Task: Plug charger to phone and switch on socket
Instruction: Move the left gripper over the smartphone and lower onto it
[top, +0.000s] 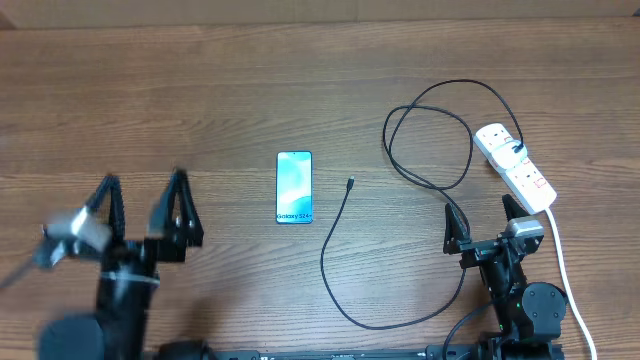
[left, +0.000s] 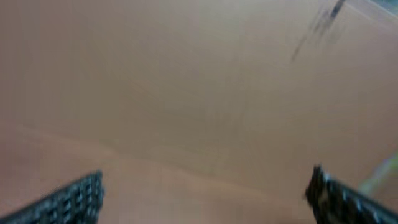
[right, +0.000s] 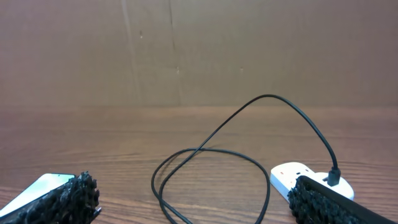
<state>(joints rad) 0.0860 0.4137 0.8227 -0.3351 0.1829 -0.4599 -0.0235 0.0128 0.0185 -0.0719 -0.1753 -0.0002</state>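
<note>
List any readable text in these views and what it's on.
"Galaxy S24+": small print on the dark band at the end of the phone nearest the robot, overhead view.
On the socket: any markings are too small to read.
Left wrist view: blurred, no text to read.
Right wrist view: no text visible.

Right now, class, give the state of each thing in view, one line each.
phone: lies flat, screen up, nothing plugged in.
charger: lies looped, tip loose near phone, other end in socket.
socket: charger plugged in; on or off cannot be told.
left gripper: open, empty.
right gripper: open, empty.
</note>
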